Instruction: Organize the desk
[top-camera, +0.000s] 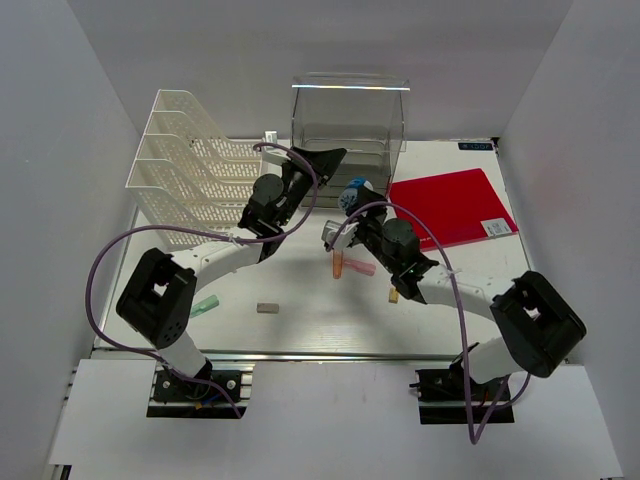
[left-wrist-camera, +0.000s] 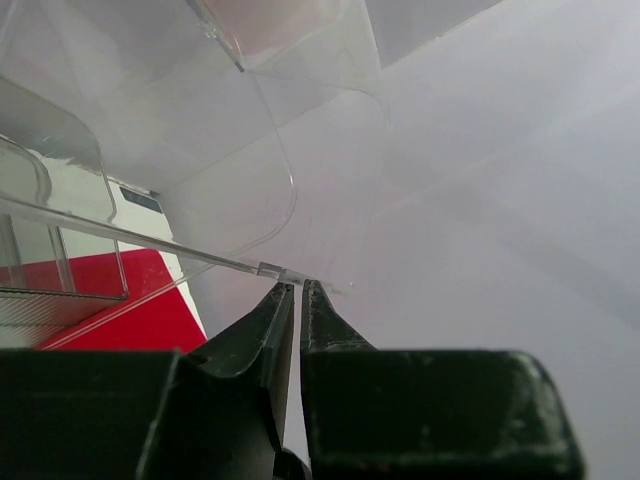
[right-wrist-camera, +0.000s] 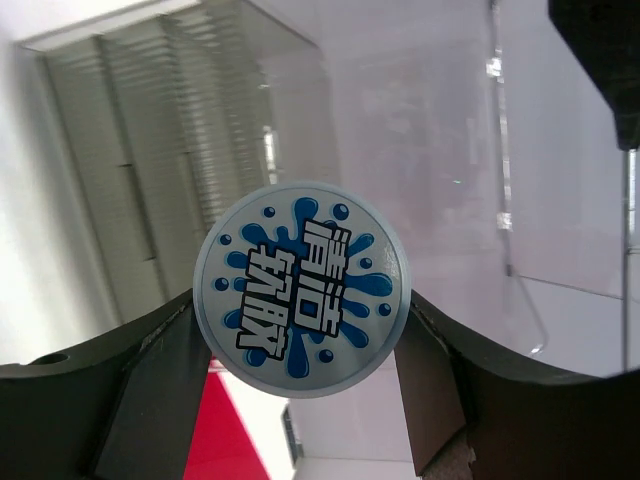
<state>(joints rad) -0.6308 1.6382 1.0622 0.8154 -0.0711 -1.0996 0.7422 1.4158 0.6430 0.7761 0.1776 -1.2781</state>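
Observation:
The desk (top-camera: 300, 285) is a wide white tabletop. At its back stands a clear plastic drawer box (top-camera: 350, 115). My left gripper (top-camera: 325, 158) is at the middle of the box's front; in the left wrist view its tips (left-wrist-camera: 298, 287) are pinched on the thin edge of a clear plastic panel (left-wrist-camera: 200, 150). My right gripper (top-camera: 352, 203) is raised in front of the box, shut on a round jar (right-wrist-camera: 300, 290) with a blue splash label, seen as a blue-topped jar (top-camera: 355, 190) from above. The box's ribbed drawers (right-wrist-camera: 150, 150) show behind the jar.
A white mesh file rack (top-camera: 185, 165) stands back left and a red folder (top-camera: 450, 205) lies back right. Orange (top-camera: 338, 265) and pink (top-camera: 360, 267) markers, a green marker (top-camera: 205, 305), a grey eraser (top-camera: 267, 308) and a small tan piece (top-camera: 394, 294) lie scattered.

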